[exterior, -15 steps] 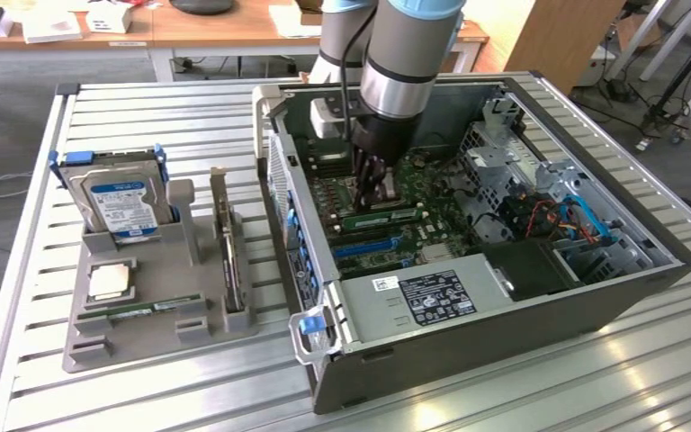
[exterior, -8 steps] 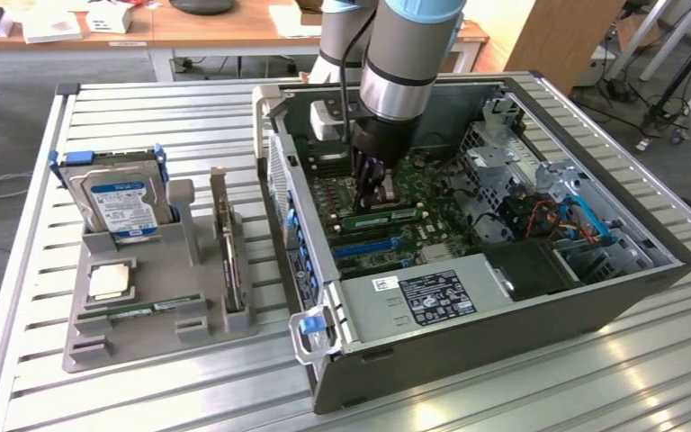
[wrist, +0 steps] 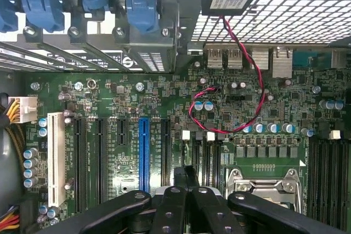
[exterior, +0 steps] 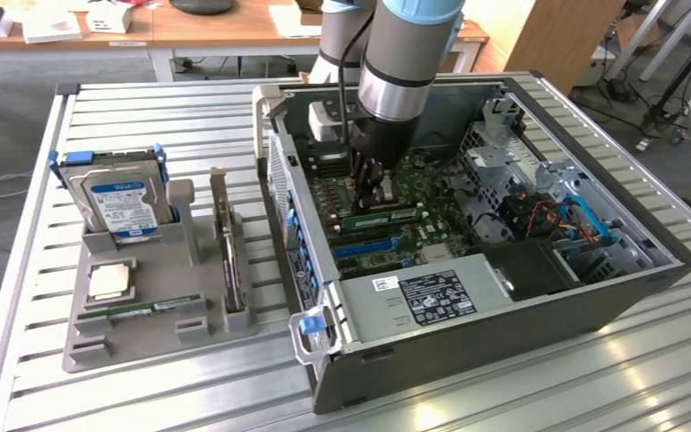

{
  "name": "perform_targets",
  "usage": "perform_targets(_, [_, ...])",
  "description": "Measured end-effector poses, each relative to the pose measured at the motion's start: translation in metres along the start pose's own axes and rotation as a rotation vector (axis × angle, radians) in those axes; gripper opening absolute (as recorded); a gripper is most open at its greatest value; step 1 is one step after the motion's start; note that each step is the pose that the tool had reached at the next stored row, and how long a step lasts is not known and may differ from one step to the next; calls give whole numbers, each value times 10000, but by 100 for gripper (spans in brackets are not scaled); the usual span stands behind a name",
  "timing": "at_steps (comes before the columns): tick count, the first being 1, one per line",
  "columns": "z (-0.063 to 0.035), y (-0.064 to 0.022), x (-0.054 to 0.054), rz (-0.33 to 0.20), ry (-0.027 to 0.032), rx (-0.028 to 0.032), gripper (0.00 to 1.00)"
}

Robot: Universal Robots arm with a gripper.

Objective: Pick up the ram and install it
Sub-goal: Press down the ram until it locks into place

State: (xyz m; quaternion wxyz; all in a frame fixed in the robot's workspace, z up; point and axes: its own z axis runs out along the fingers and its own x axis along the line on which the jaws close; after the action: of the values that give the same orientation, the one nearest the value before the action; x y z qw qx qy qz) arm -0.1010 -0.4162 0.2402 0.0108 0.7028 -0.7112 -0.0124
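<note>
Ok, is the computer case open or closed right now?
Open. The computer case has no side panel on it, so the motherboard lies exposed, and the gripper is down inside it.

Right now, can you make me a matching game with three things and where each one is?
Things:
1. hard drive
2. square chip
3. pincer

Places:
A. down inside the computer case
B. lying flat on the grey holder
C. standing upright in the grey holder

Pairs: 1-C, 2-B, 3-A
</note>
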Motion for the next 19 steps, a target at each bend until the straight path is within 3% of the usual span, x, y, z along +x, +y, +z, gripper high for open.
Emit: perform_targets(19, [78,1,-19,1,0,1,11])
